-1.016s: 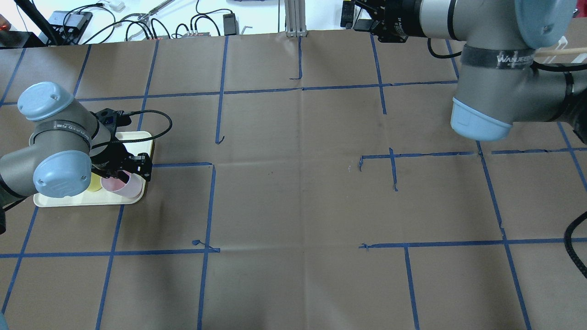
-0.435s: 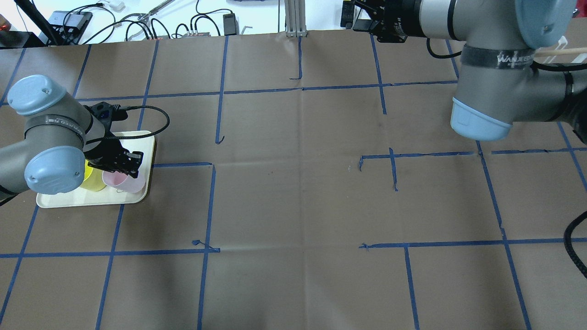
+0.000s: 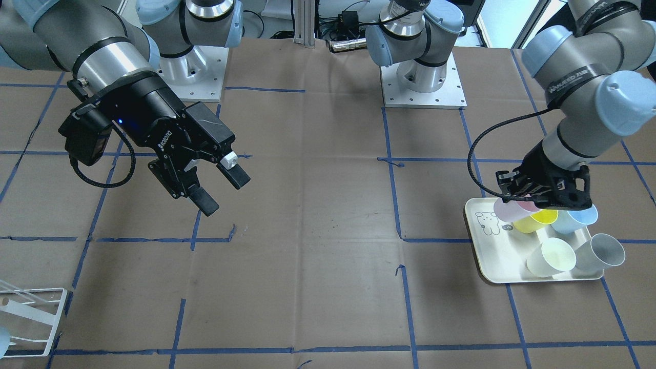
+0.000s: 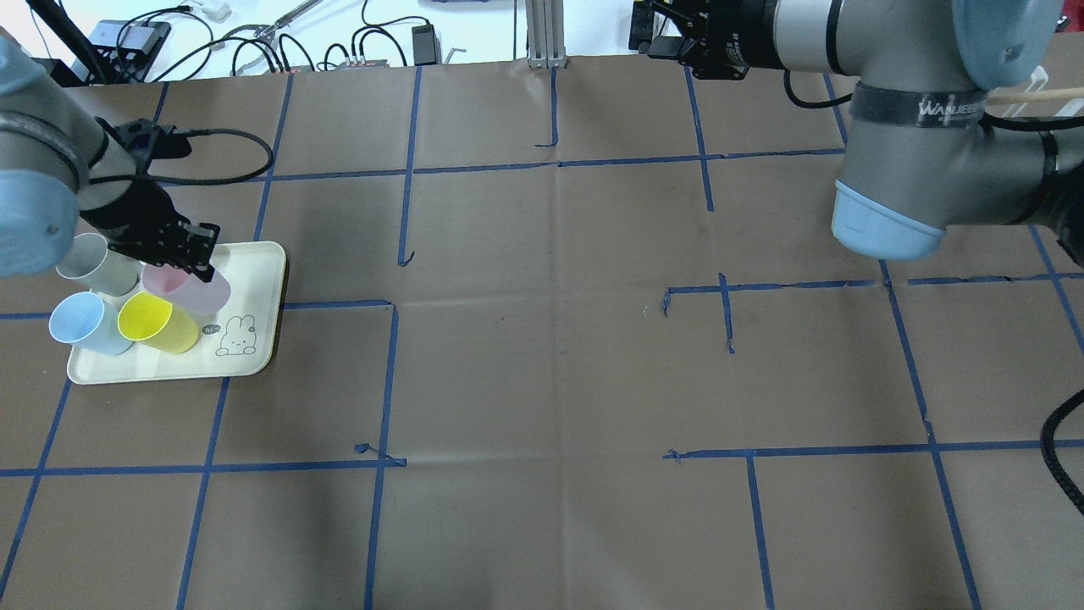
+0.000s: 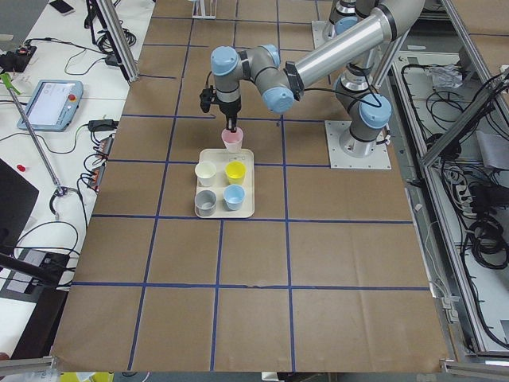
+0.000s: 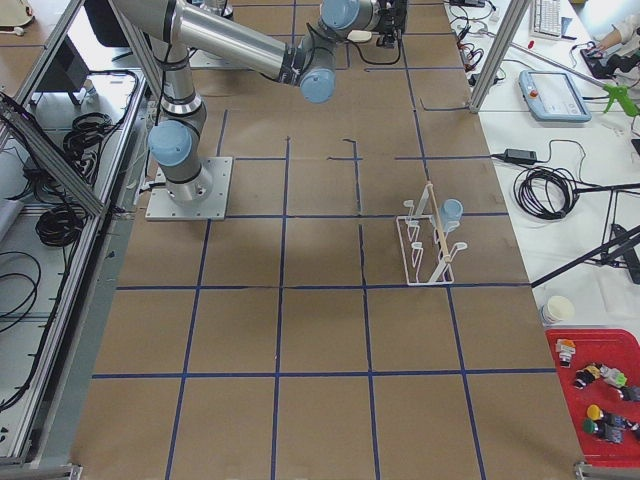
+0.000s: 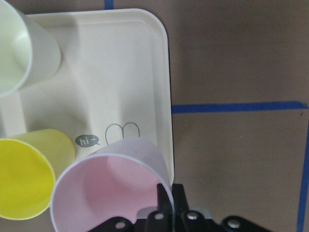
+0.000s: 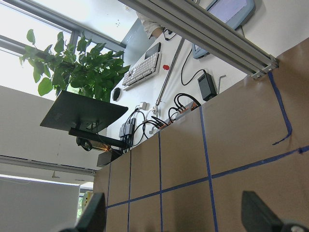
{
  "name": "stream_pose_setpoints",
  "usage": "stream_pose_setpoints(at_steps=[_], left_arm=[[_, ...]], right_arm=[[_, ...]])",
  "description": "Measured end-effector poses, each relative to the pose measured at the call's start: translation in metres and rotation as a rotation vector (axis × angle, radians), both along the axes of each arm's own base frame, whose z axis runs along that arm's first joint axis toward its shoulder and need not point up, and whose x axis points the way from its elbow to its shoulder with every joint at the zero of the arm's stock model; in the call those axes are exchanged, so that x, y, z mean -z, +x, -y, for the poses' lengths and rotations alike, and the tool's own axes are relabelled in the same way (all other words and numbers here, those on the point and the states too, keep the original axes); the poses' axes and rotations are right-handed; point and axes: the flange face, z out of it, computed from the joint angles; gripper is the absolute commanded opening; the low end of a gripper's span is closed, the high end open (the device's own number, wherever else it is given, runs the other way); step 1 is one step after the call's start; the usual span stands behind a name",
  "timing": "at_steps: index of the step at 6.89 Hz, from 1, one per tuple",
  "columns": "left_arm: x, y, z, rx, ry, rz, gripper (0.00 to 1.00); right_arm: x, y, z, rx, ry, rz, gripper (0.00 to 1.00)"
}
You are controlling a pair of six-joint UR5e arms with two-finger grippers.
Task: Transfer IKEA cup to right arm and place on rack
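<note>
Over the tray (image 4: 254,271), L side: left gripper (image 4: 196,263) pinches the pink cup (image 4: 201,294) by its rim, mouth up, a bit tipped. The right gripper (image 3: 224,193) hangs well apart across the table (image 3: 318,230), fingers wide open, w/ the rack (image 6: 430,245) on its side.

Pink cup (image 4: 201,292), cream tray (image 4: 257,269)

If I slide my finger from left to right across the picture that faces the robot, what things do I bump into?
white rack → right gripper → pink cup → grey cup
</note>
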Motion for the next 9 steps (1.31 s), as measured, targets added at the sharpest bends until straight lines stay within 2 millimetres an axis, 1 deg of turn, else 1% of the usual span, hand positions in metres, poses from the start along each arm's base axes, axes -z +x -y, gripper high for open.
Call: stream_pose_setpoints(at_steps=[1, 2, 3, 4, 5, 6, 7, 9], left_arm=[[-0.030, 0.003, 0.011, 0.019, -0.001, -0.003, 0.00], [-0.052, 0.002, 0.016, 0.066, -0.026, -0.011, 0.00], [-0.069, -0.003, 0.020, 0.133, -0.082, -0.053, 0.00], [-0.082, -0.011, 0.024, 0.190, -0.162, -0.132, 0.00], [-0.087, -0.020, 0.030, 0.230, -0.250, -0.214, 0.00], [-0.085, -0.028, 0.036, 0.265, -0.316, -0.284, 0.00], [-0.079, -0.034, 0.044, 0.310, -0.359, -0.355, 0.00], [-0.058, -0.043, 0.066, 0.405, -0.466, -0.515, 0.00]], right_arm=[[0.000, 0.000, 0.000, 0.001, 0.002, 0.002, 1.00], [0.000, 0.000, 0.000, 0.007, 0.011, 0.010, 0.99], [0.001, 0.000, 0.000, 0.015, 0.024, 0.021, 0.99], [0.006, 0.000, -0.002, 0.021, 0.027, 0.029, 0.99], [0.014, 0.000, -0.008, 0.033, 0.023, 0.047, 0.99], [0.023, 0.001, -0.017, 0.056, 0.020, 0.080, 0.99], [0.029, 0.001, -0.023, 0.073, 0.017, 0.107, 0.99], [0.034, 0.001, -0.027, 0.083, 0.018, 0.124, 0.99]])
